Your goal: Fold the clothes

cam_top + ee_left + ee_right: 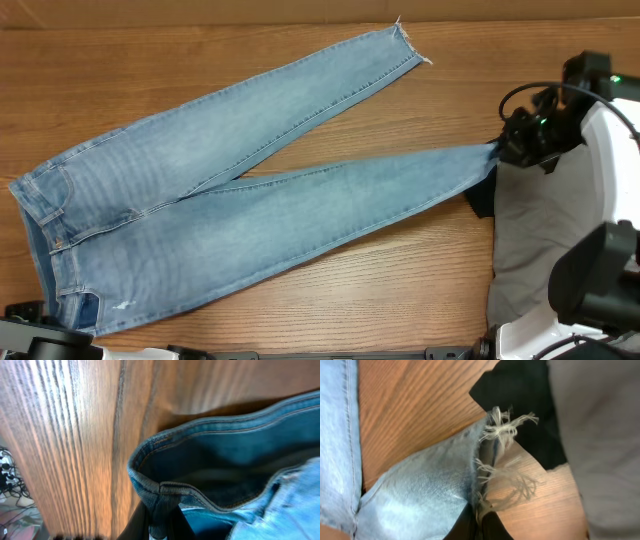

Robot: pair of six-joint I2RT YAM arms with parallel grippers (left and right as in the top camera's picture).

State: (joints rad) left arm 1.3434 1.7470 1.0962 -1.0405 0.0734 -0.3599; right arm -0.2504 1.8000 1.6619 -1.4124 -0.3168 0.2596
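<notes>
Denim jeans [230,215] lie partly on the wooden tabletop [400,275], legs splayed, right hand [479,522] clenched on one frayed hem [492,440], left hand [162,520] seemingly pinching the waistband [200,425]; both should lift evenly and keep the cloth taut.

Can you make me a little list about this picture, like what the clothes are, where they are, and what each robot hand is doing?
clothes: light-blue jeans, spread out, legs apart in a V
surface: wooden table
left hand: pinching the waistband
right hand: pinching the frayed hem of the lower leg in the overhead view
other leg: lies on the table, no hand on it
nearby: gray cloth over a black thing, by the right hand
folded yet: no
</notes>
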